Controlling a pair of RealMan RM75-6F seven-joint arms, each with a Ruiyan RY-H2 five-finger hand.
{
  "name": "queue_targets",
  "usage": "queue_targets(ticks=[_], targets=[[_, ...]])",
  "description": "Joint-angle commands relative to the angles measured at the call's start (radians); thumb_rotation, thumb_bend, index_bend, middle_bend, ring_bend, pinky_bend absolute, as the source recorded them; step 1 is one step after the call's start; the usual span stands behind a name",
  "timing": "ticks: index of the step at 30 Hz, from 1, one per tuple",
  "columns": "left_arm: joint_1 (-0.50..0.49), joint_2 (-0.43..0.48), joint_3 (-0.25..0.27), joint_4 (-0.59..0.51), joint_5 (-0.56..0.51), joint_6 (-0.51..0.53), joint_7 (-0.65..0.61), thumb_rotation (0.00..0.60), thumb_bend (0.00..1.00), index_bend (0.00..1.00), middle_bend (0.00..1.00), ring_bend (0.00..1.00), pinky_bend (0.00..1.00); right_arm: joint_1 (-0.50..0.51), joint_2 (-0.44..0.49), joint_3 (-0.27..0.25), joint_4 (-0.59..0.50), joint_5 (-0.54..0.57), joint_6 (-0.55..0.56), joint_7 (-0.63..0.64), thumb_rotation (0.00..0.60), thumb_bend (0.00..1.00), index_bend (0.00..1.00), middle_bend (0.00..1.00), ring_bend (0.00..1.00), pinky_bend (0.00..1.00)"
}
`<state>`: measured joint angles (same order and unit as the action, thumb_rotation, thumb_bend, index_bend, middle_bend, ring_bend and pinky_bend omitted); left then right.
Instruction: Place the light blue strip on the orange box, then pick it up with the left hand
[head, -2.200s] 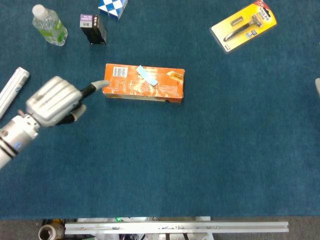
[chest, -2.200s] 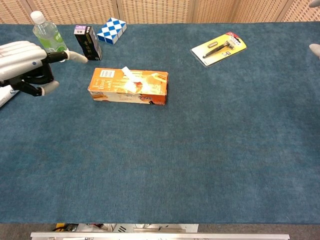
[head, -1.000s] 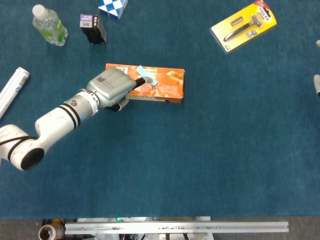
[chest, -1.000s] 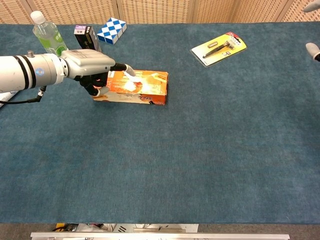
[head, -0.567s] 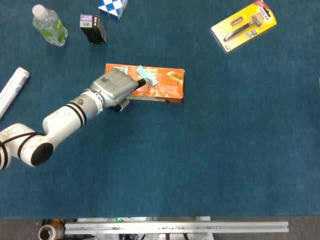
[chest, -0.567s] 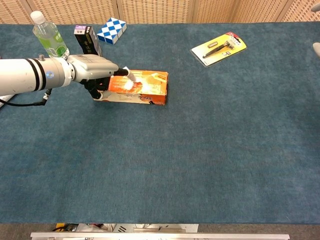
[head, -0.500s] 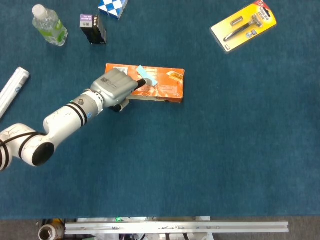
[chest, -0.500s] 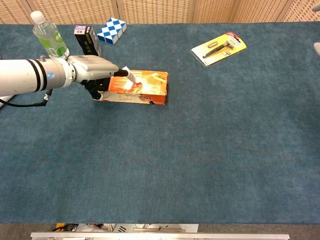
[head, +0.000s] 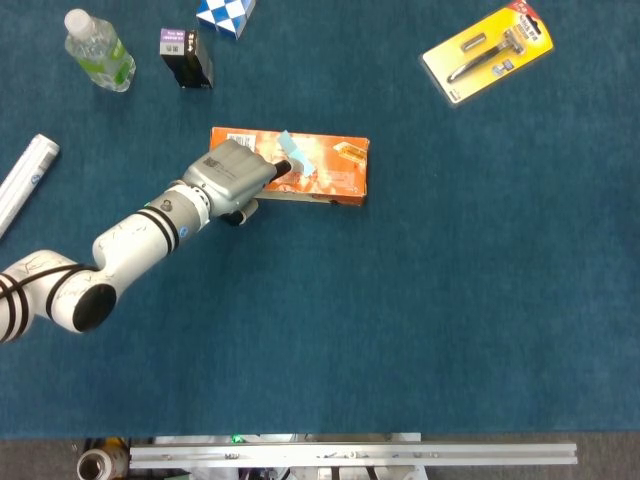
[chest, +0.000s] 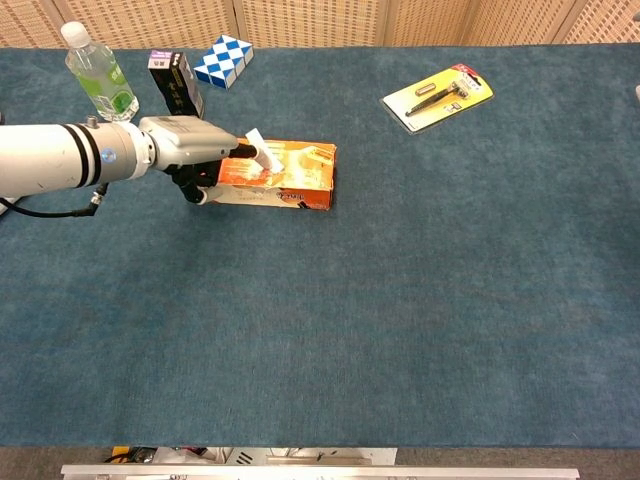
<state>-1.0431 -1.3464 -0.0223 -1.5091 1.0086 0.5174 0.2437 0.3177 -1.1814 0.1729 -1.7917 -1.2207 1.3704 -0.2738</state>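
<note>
1. My left hand (head: 236, 172), over the nine o'clock end of the orange box (head: 330, 172), has its fingertips apart, one at the light blue strip (head: 297, 155), one at the box's front side; I judge the strip not pinched, its free end tilted up off the lid.
2. To lift cleanly: pinch the strip firmly and rise straight, not dragging the box.
3. At eleven o'clock, well apart: water bottle (head: 99, 49), dark carton (head: 186, 57).
4. At one o'clock: razor pack (head: 487, 51). My right hand is barely in view at the far right edge.

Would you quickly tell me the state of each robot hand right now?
Left robot hand: at the light blue strip on the orange box, not pinching it.
Right robot hand: barely in view at the far right edge.
</note>
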Motion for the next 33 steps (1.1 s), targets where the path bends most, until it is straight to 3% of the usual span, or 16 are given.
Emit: queue_targets(ticks=[1,33], targets=[[-0.001,0.009,0.001,-0.013,-0.005,0.012,0.002,0.6,0.83,0.1,1.0,1.0,0.99,-0.002,0.001,0.0,-0.001,-0.002,0.0,0.001,0.6,0.36,0.23,0.86,1.0,1.0],[-0.065,-0.008,0.026,-0.041,-0.102,0.049,0.05,0.6,0.83,0.1,1.0,1.0,0.99,-0.043,0.025,0.005,0.002,-0.02,0.017,0.043,0.6,0.36,0.23,0.86,1.0,1.0]])
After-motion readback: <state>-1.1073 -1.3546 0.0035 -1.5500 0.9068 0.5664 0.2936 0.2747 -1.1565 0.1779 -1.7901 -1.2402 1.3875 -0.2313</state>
